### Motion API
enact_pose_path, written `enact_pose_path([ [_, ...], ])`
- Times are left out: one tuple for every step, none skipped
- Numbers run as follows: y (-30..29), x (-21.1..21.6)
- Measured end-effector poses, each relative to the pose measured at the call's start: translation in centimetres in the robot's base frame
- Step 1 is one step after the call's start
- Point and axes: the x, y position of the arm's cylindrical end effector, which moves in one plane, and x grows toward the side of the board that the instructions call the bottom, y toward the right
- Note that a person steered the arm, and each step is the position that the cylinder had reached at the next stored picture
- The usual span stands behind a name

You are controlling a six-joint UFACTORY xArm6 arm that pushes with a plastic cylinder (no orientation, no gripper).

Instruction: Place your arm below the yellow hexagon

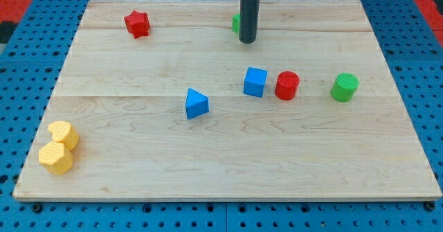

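1. Nearest the camera, at the view's bottom left: two yellow plastic blocks touching each other on the pale wooden counter. Lower one, a yellow hexagon; upper one, a second yellow block, shape hard to tell.
2. Close to the counter's left edge, both of them, with the near edge just below.
3. Near the middle, a blue triangular block, standing alone.
4. Up and to the view's right of it, a blue cube, then a red cylinder just beside the cube but apart from it, then a green cylinder further right.
5. At the view's top left, a red star-shaped block.
6. At the top centre, a straight dark rod coming down from above, with my tip on the counter.
7. Just behind the rod, a green block, mostly hidden, shape not clear.
8. No pincer on this arm, only the rod, so no open or closed state to tell.
9. Tip well apart from the yellow hexagon: far up and to the view's right of it.
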Motion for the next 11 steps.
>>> enact_pose_path([
  [3.5,0.5],
  [9.0,0.8],
  [16.0,1.5],
  [23.4,3.1],
  [29.7,9.1],
  [28.4,15.7],
  [21.6,24.6],
  [8.2,27.2],
  [-3.3,27.3],
  [-11.5,30.8],
  [-20.0,31.4],
])
